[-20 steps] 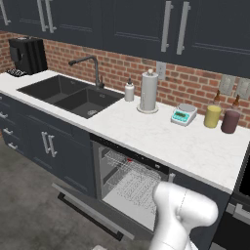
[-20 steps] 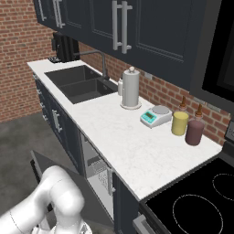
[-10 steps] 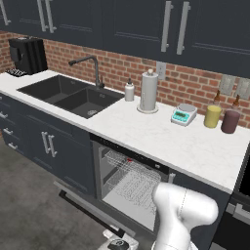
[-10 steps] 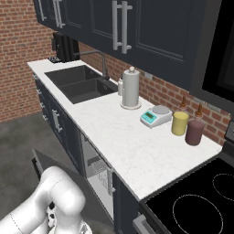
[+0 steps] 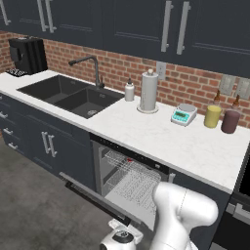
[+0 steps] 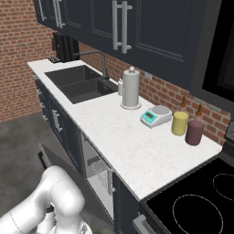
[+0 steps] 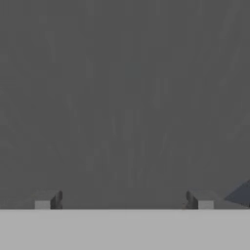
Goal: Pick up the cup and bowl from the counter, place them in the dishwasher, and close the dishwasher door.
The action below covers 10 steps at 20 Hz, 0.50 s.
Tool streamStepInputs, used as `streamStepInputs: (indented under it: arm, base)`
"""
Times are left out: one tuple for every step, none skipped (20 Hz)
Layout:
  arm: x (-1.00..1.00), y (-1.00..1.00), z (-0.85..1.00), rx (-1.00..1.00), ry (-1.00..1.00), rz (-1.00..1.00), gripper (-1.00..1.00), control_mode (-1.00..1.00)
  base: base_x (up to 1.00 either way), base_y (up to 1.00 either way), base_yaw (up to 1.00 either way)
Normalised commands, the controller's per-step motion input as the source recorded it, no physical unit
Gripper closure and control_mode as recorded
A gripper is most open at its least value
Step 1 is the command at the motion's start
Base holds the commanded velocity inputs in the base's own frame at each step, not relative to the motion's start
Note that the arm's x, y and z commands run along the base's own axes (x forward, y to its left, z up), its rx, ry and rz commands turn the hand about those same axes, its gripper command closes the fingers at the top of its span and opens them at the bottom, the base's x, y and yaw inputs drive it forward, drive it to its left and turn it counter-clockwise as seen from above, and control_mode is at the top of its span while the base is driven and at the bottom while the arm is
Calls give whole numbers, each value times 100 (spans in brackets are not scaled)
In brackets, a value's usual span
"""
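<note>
Kitchen run of white marbled table (image 5: 161, 139) under navy cupboards, brick behind. Dishwasher (image 5: 128, 181) below it stands open, door (image 5: 93, 193) tilted partly up, white wire rack (image 5: 134, 178) showing; cup and bowl not made out from here, and nothing seen left on the table top. Gripper (image 7: 124, 200) spread wide, holding nothing, facing plain grey surface close up, likely the door. Step judged: closing. Best get fingertips (image 7: 46, 200) under the door's outer edge, lift evenly, follow the hinge arc.
</note>
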Motion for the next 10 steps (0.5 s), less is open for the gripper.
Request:
streamStepInputs:
  arm:
    - [79,-69,22,-10,-20,-27,-100,-100]
    - [76,-73,23,-8,-18,-27,-100,-100]
    - [72,-79,21,-6,-17,-27,-100,-100]
    - [71,-86,19,-3,-14,-25,-100,-100]
    - [71,-95,14,0,-10,-24,-100,-100]
    - [71,-100,9,0,-9,-23,-100,-100]
    - [71,-100,6,0,-8,-22,-100,-100]
    - [74,-100,1,0,-9,-20,-100,-100]
    - [75,-100,0,0,-9,-20,-100,-100]
    - [76,-100,0,0,-9,-19,-100,-100]
  base:
    - [0,0,0]
    - [0,0,0]
    - [0,0,0]
    - [0,0,0]
    - [0,0,0]
    - [0,0,0]
    - [0,0,0]
    - [0,0,0]
    - [0,0,0]
    - [0,0,0]
